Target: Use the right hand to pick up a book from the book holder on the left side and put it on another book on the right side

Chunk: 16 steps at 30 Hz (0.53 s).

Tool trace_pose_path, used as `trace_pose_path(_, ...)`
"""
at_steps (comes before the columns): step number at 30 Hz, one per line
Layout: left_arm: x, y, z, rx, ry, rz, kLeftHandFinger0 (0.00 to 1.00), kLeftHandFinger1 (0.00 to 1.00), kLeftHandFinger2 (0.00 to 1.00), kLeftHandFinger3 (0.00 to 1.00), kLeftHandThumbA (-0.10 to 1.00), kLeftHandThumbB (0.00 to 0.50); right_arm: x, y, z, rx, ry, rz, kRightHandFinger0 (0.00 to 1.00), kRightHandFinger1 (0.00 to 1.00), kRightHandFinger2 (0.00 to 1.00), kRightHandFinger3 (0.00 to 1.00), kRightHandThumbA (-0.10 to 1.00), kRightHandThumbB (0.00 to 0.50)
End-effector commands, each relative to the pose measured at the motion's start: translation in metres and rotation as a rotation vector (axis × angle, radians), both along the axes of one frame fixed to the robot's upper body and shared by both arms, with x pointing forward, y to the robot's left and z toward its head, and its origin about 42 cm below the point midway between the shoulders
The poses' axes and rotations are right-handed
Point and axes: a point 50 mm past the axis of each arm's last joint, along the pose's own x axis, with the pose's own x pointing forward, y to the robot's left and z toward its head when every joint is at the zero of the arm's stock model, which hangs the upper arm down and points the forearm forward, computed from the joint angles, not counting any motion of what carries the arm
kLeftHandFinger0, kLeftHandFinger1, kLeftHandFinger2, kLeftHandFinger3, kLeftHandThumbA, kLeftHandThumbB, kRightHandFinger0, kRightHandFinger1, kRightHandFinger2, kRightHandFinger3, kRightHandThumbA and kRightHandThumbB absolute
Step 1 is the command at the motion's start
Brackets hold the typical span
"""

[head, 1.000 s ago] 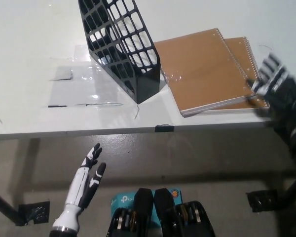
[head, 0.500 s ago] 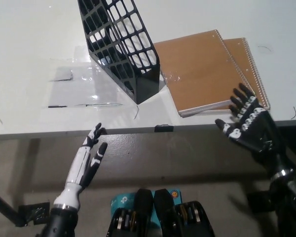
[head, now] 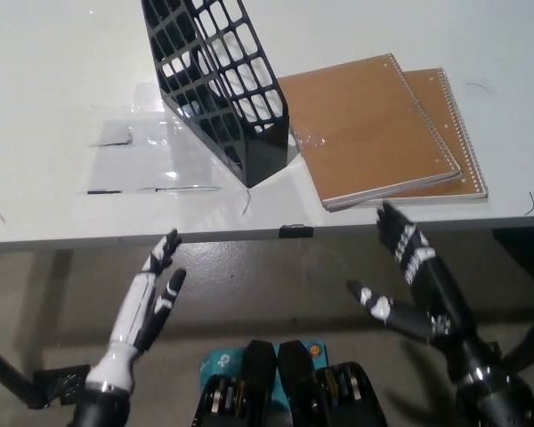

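The only lettering in view stands on a teal box [head: 221, 361] at the bottom edge of the head view, partly hidden: a white logo that looks like "tp-link", too small and cut off to be sure. The two brown spiral notebooks [head: 374, 124] and the black book holder [head: 218, 80] show no readable text.

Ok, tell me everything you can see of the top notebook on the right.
The top notebook has a plain brown cover that looks like card, and a wire spiral along its right edge. It is closed and lies flat, turned askew, on the lower notebook, which shows beyond its right side. Its left edge is close to the black mesh book holder. No hand touches it.
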Motion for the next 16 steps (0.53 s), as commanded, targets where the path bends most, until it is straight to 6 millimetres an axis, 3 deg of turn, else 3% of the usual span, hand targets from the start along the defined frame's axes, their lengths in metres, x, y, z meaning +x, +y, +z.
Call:
trace_pose_path(1, -0.011, -0.004, 0.004, -0.016, -0.056, -0.037, 1.00, 1.00, 1.00, 1.00, 0.99, 0.113, -0.007, -0.003, -0.007, -0.077, -0.073, -0.015, 1.00, 1.00, 1.00, 1.00, 0.71, 0.170)
trace_pose_path(10, -0.029, -0.006, -0.010, -0.017, -0.026, -0.035, 0.98, 1.00, 1.00, 1.00, 0.97, 0.121, -0.023, -0.002, -0.024, -0.044, 0.007, -0.011, 1.00, 1.00, 1.00, 1.00, 0.69, 0.164)
trace_pose_path(16, -0.036, -0.006, -0.015, -0.014, 0.007, -0.040, 0.98, 1.00, 1.00, 1.00, 0.98, 0.119, -0.028, -0.001, -0.035, -0.062, 0.028, -0.014, 1.00, 1.00, 1.00, 1.00, 0.71, 0.188)
